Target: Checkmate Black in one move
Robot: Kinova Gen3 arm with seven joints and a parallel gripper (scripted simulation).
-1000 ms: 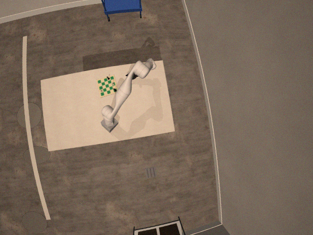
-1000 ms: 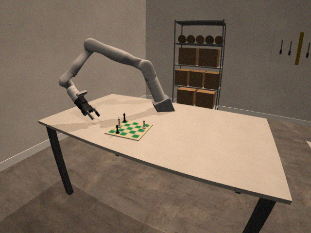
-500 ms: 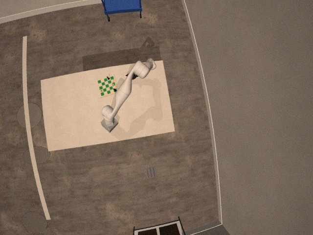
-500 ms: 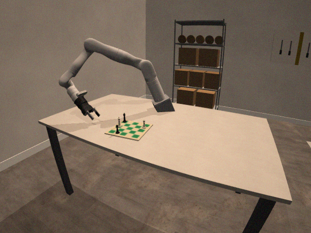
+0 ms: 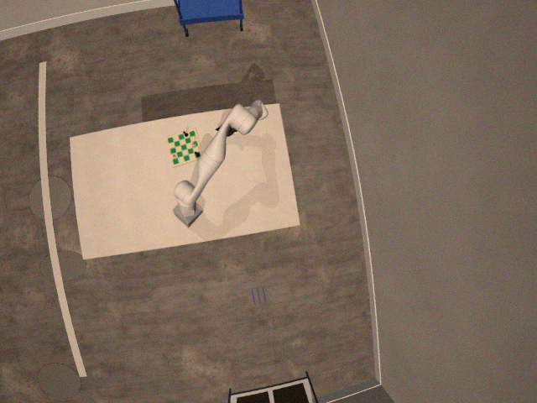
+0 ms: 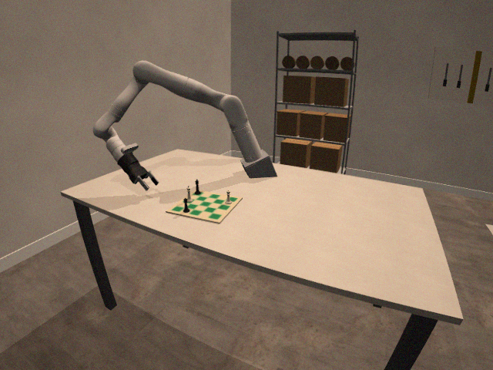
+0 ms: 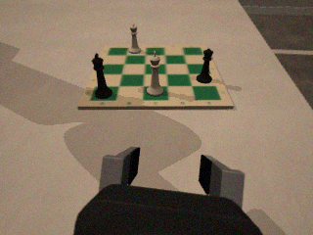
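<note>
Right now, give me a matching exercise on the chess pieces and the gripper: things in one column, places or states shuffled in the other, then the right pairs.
Wrist view.
Things:
1. tall black chess piece
2. white chess piece with a cross
3. smaller white chess piece
4. dark two-finger gripper

Places or states:
A. far edge of the green and cream board
B. open, holding nothing, off the board
C. near left corner square
D. near row, around the middle

Pairs: 1-C, 2-D, 3-A, 4-B
</note>
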